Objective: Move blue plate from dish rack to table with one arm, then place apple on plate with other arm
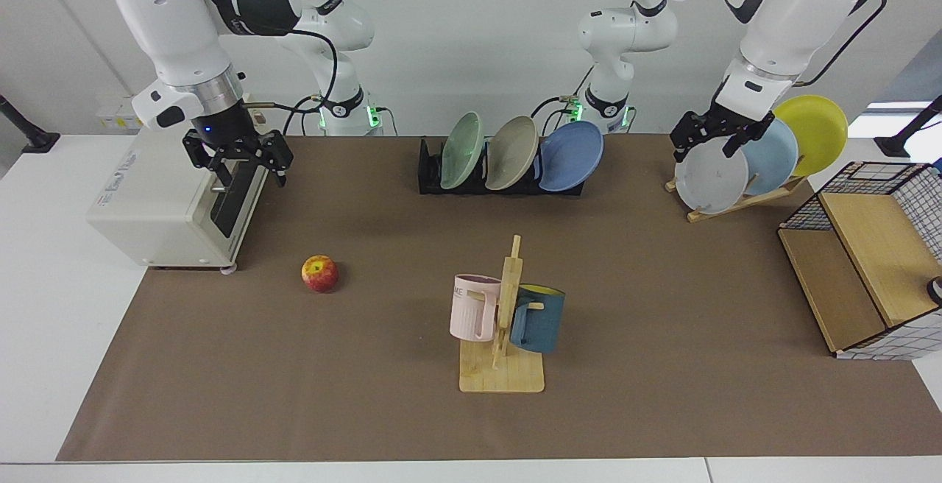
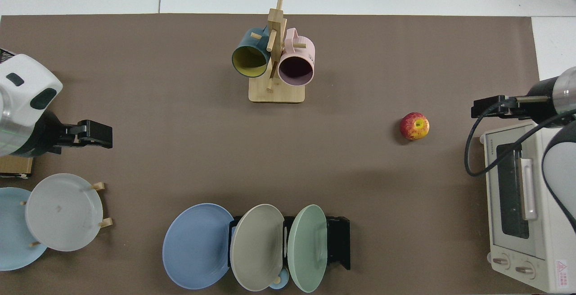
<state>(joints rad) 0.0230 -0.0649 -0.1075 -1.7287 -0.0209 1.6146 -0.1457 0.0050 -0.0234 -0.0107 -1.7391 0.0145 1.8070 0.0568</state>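
Blue plate [image 1: 572,156]: matt, smooth, plastic-looking. Dish rack [image 1: 430,168]: black plastic, slight sheen. Desk [image 1: 44,262]: smooth white top w/ matt brown mat [image 1: 353,395], paper- or cloth-like. Apple [image 1: 319,273]: waxy red-yellow skin. Mug tree [image 1: 505,314]: pale bare wood. Arms: glossy white shells; hands matt black. Toaster oven [image 2: 522,205]: cream painted metal, dark glass door.
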